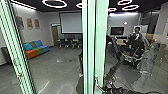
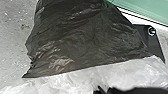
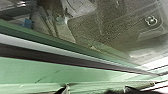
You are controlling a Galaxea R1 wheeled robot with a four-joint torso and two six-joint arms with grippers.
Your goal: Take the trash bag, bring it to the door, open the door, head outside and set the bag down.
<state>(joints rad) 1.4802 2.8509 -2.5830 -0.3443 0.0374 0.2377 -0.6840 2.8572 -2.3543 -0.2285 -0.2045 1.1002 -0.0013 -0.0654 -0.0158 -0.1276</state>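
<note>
1. On the left, a green frame (image 1: 15,50) leans across the view; farther off, a bright sofa (image 1: 36,50) stands along the room's wall.

2. The black trash bag (image 2: 85,42) is at the robot's left, near its base plate (image 2: 147,42), with grey floor (image 2: 12,47) beyond. It is probably carried low there to leave the right arm free for the door. Pale crumpled plastic (image 2: 75,80) lies across the bag near the left gripper (image 2: 106,89); I cannot tell whether it is part of the same bag. Whether that gripper is open or closed, I cannot tell either.

3. The bag's dark body reaches away from the pale plastic, one corner jutting out sideways. I judge its long axis to run from the wrist toward the floor, but cannot tell where the mouth points.

4. Near the middle, pale green door edges (image 1: 100,37) stand upright. The right gripper (image 3: 95,89) is close by the green edging, likely placed to work or steady the door; its grip I cannot make out.

5. Farther right, a person (image 1: 136,41) shows at the glass, with tables behind.
</note>
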